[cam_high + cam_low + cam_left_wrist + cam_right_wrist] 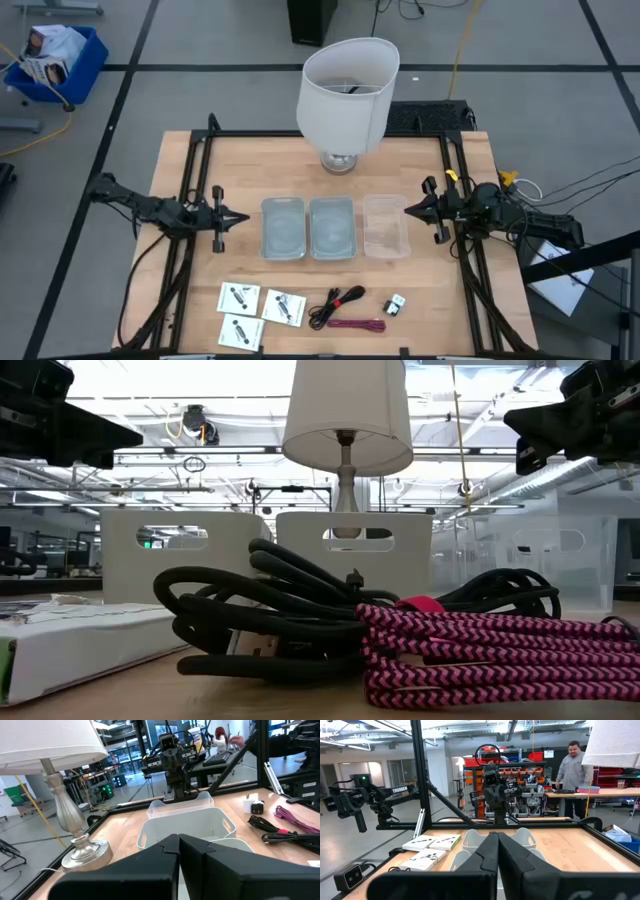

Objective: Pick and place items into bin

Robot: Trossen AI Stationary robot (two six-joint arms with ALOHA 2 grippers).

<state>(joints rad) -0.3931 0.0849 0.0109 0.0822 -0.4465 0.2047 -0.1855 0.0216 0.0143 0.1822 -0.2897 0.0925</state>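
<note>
Three white square packets lie flat near the table's near edge. To their right rest a coiled black cable, a coiled red cable and a tiny white-and-black block. Three bins stand in a row mid-table: two greyish ones and a clear one. My left gripper hovers shut at the left of the bins, my right gripper shut at their right; both hold nothing. In the low view the cables fill the foreground.
A big white lampshade lamp stands on its metal foot at the table's far side, behind the bins. Black frame rails run along both table sides. A person stands in the room beyond the table.
</note>
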